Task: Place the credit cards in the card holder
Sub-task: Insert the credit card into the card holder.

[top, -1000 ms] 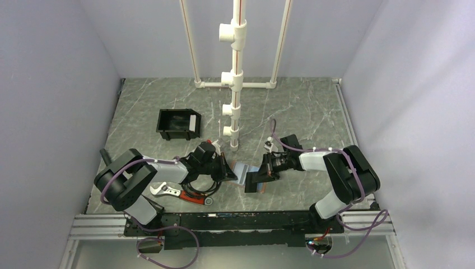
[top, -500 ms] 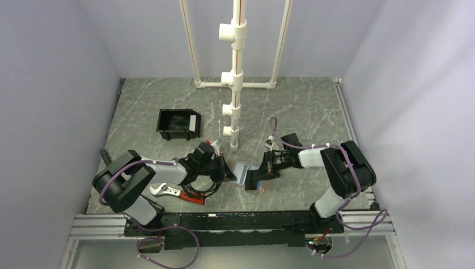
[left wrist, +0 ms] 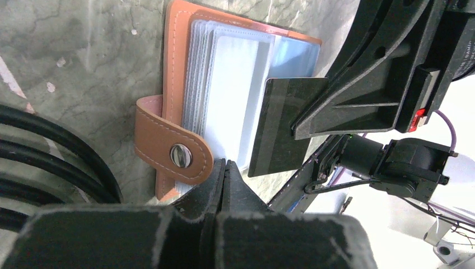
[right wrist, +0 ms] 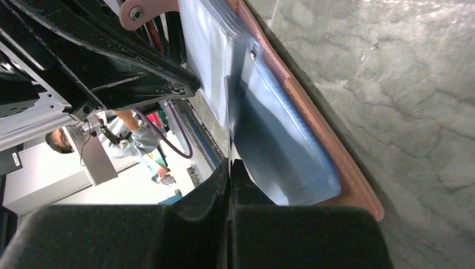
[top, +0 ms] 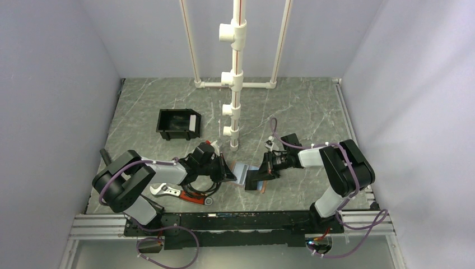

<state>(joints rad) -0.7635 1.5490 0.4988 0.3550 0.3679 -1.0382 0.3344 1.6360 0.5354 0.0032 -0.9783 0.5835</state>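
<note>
The card holder (top: 241, 170) lies open between the arms. In the left wrist view its brown rim (left wrist: 178, 67), snap strap and clear sleeves show. My left gripper (left wrist: 224, 166) is shut on the holder's near edge by the strap; it also shows in the top view (top: 227, 175). My right gripper (right wrist: 229, 166) is shut on a dark credit card (left wrist: 284, 126), tilted with its edge at the sleeves. The right wrist view shows the card edge-on (right wrist: 229, 109) against the light blue inner half (right wrist: 280, 140). Other cards are not in view.
A black open-topped bin (top: 178, 124) stands at the back left. A white pipe frame (top: 236, 84) rises at the middle back. A red-handled wrench (top: 171, 191) and a black cable coil (top: 197, 184) lie under the left arm.
The right arm has eased slightly left toward the card holder with the card. The left arm and the holder have not visibly moved.
</note>
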